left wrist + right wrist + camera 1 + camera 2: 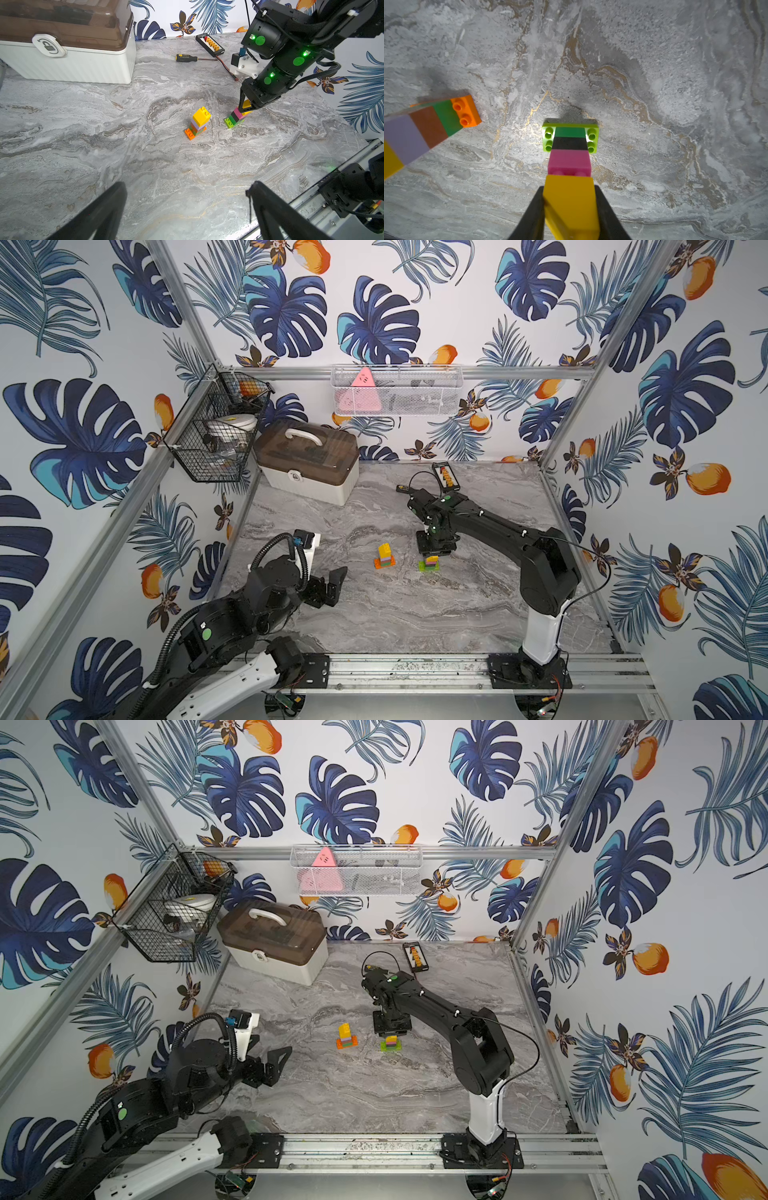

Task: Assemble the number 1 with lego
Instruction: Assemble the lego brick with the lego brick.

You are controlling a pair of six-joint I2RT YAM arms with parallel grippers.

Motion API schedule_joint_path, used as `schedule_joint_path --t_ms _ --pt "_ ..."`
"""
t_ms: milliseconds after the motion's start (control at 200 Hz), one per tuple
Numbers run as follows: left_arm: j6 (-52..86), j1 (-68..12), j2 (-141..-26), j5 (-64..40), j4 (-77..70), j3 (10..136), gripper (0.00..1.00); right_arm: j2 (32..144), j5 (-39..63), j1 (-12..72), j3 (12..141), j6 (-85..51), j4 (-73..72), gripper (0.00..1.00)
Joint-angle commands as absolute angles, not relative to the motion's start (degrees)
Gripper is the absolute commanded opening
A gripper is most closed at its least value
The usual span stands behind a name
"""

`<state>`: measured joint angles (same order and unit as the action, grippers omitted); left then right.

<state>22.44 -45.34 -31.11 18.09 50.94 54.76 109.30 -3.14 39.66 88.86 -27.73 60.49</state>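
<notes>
Marble tabletop (pixel 374 614): two lego stacks (pixel 384 556) (pixel 430 562); right end effector (pixel 569 191) clamps one yellow brick (pixel 571 207), left end effector (pixel 187 185) spread.

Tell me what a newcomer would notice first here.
Two bright lego towers stand in the middle of the table: the orange-based tower and the lime-based tower beside it. The right gripper is shut on a yellow brick at that tower's top, while the left gripper hangs open near the table's left edge.

orange-base lego stack (pixel 346 1038) beside lime-base lego stack (pixel 390 1045), not touching; right gripper (pixel 391 1032) closed on latter's yellow top brick (pixel 390 1039); left gripper (pixel 277 1060) open, well apart.
</notes>
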Motion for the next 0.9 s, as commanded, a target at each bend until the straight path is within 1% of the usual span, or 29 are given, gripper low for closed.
schedule_joint_path --t_ms 0,270,691,896 --pt "22.56 -45.41 -31.06 18.94 50.89 54.89 0.99 109.50 -3.54 39.55 88.64 -27.09 59.63 0.17" --pt "22.56 -45.38 -30.98 19.06 50.99 54.86 0.99 111.00 -4.45 39.68 88.65 -23.93 60.03 0.16" --pt "22.63 -45.39 -30.94 19.16 51.05 54.84 0.99 112.22 -3.69 39.77 86.50 -24.40 57.17 0.15" --pt "22.66 -45.36 -30.67 19.32 51.08 54.91 0.99 113.71 -5.28 40.06 86.02 -23.86 57.11 0.14"
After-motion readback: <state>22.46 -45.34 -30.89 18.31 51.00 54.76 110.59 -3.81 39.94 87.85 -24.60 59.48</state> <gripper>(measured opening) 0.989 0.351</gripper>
